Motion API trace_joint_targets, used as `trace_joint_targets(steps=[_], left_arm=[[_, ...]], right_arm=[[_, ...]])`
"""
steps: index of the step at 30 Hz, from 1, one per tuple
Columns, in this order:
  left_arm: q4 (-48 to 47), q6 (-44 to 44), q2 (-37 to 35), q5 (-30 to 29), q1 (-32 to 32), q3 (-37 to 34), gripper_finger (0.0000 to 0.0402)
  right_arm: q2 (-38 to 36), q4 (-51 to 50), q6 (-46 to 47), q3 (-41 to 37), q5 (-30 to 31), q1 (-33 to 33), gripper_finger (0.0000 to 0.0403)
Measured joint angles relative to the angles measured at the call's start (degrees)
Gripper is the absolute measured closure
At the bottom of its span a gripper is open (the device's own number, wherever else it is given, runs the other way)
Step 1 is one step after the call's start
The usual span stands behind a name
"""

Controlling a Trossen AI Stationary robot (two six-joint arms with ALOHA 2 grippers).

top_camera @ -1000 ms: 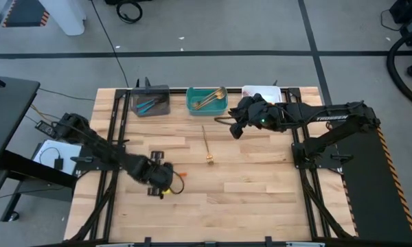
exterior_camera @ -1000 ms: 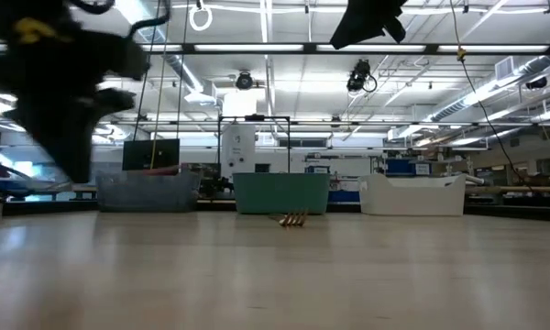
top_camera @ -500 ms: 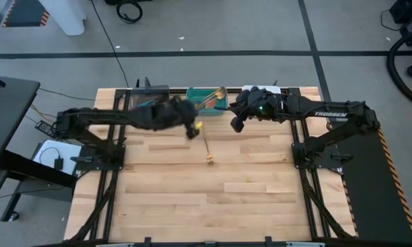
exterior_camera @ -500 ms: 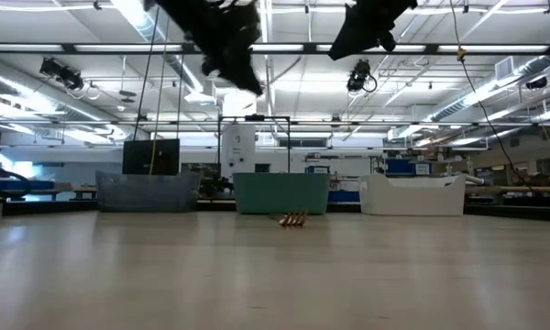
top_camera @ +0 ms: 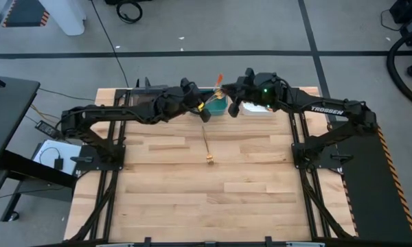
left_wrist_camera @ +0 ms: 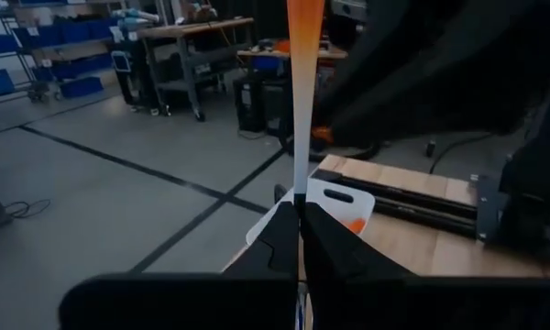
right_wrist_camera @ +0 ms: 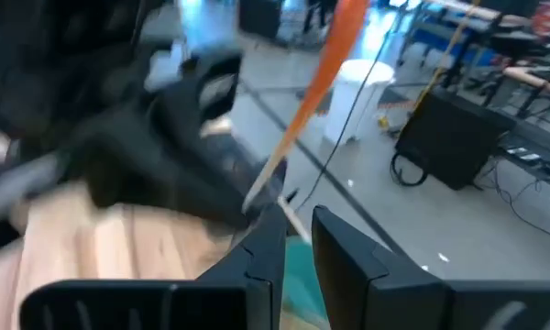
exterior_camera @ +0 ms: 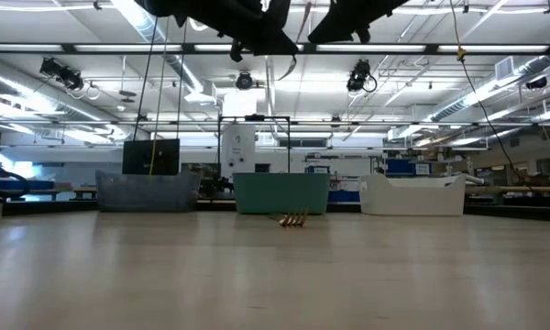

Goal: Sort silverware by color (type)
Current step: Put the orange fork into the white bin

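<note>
Left end effector (top_camera: 207, 108) risen to bins — clamped on orange-handled utensil (top_camera: 218, 81), right end effector (top_camera: 232, 108) slightly parted, empty

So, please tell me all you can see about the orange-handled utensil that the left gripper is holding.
The slim utensil with an orange handle is clamped in the shut left gripper, high above the far table edge near the teal bin. The handle tapers to a pale, silvery stem where the fingers pinch it and points up and away. Its head is hidden. The right gripper is close beside; whether it touches is unclear.
</note>
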Motion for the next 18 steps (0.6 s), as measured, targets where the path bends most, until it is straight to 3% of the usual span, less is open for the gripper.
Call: trace_joint_targets(steps=[10,18], left_arm=[[3.29,-0.61,1.89,-1.73,1.04,0.00,0.0392],[3.76,-0.61,1.87,-1.81,1.63,0.00,0.0392]], right_arm=[[1.52,3.88,3.97,-0.02,-6.79,-2.13,0.0337],[2.86,7.24,9.60,0.03,-4.05,-2.82,0.0337]])
